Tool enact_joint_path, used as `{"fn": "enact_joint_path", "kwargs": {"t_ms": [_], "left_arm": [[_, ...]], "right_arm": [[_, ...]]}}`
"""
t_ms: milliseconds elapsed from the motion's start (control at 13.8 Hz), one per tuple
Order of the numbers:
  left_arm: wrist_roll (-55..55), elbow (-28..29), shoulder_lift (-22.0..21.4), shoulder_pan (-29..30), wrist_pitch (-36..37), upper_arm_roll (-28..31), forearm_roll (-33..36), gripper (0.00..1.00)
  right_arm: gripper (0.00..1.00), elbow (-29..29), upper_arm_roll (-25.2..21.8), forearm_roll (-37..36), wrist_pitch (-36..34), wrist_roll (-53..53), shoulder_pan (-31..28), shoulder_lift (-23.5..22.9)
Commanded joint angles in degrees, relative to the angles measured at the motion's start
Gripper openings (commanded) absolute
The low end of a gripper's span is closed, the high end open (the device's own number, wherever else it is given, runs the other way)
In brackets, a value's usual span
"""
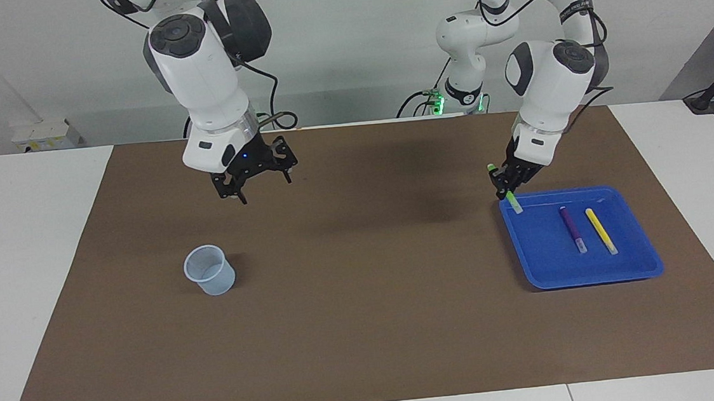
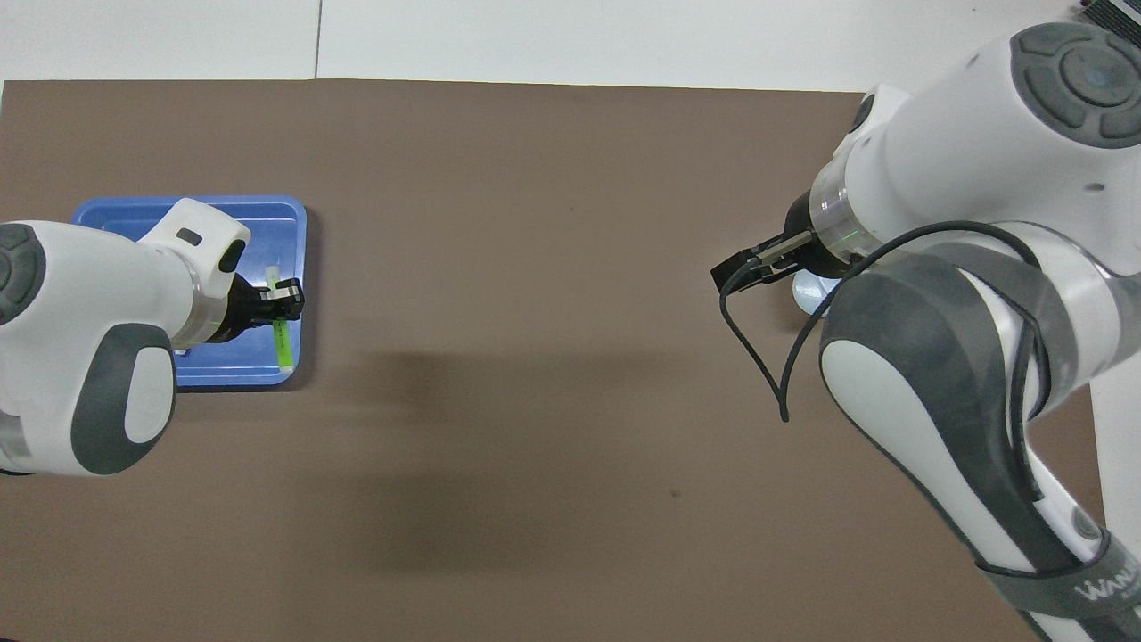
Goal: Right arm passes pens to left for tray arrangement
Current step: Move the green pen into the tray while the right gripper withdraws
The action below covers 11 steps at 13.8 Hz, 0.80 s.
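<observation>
**Green pen held over tray corner**

Green pen [image 1: 511, 200]: clamped in the left gripper [image 1: 509, 186], tilted, tip over the tray [image 1: 592, 271] rim, apparently for placing beside the purple pen [image 1: 571, 229] and yellow pen [image 1: 601, 231] lying inside. Right gripper [image 1: 256, 178]: spread wide, empty, above the mat near the cup [image 1: 209, 271].

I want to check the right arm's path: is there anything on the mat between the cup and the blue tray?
Nothing: in the facing view the brown mat is bare between the cup and the tray.
</observation>
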State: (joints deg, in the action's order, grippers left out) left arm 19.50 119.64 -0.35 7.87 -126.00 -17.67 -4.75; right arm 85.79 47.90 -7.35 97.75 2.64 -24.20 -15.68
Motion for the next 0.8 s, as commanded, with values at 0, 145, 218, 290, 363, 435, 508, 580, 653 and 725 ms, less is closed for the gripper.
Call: {"fn": "enact_joint_path", "kwargs": {"t_ms": [0, 145, 218, 290, 363, 435, 508, 580, 653, 725], "left_arm": [[-7.1, -2.7, 4.1, 3.3, -0.7, 0.0, 2.3, 0.0], [-9.3, -2.7, 4.7, 5.0, -1.4, 0.0, 2.3, 0.0], [-9.4, -2.6, 4.8, 5.2, -1.4, 0.0, 2.2, 0.0], [-9.4, -2.4, 4.9, 5.2, -1.6, 0.0, 2.2, 0.0], [-9.4, -2.1, 5.2, 5.2, -2.2, 0.0, 2.2, 0.0], [-9.7, -1.7, 5.9, 5.3, -3.4, 0.0, 2.2, 0.0], [-9.9, -1.3, 7.3, 5.6, -4.8, 0.0, 2.3, 0.0], [-11.5, -1.3, 8.4, 6.0, -5.8, 0.0, 2.3, 0.0], [-13.2, -1.4, 9.0, 5.8, -7.1, 0.0, 2.3, 0.0], [-14.5, -1.6, 9.3, 5.7, -8.7, 0.0, 2.9, 0.0]], "right_arm": [[1.0, 1.5, 0.5, -1.4, -0.4, -1.7, -0.9, 1.4], [1.0, 1.9, 0.3, -1.5, -0.4, -1.5, -0.4, 2.0], [1.0, 2.0, -0.8, -1.5, -0.4, -1.5, 0.2, 2.3], [1.0, 2.0, -3.4, -1.7, -0.4, -1.9, 2.1, 3.2], [1.0, 2.0, -8.6, -1.8, -0.3, -2.1, 5.6, 4.2], [1.0, 1.8, -14.6, -0.7, -0.7, -2.4, 10.2, 4.4], [1.0, 1.1, -20.4, 0.1, -1.9, -2.7, 14.6, 4.8], [1.0, 0.5, -25.5, 2.7, -2.8, -3.2, 18.0, 5.3], [1.0, 0.0, -30.7, 5.2, -3.8, -4.8, 21.3, 5.7], [1.0, -0.6, -36.9, 6.6, -5.1, -7.2, 26.1, 6.8]]}}
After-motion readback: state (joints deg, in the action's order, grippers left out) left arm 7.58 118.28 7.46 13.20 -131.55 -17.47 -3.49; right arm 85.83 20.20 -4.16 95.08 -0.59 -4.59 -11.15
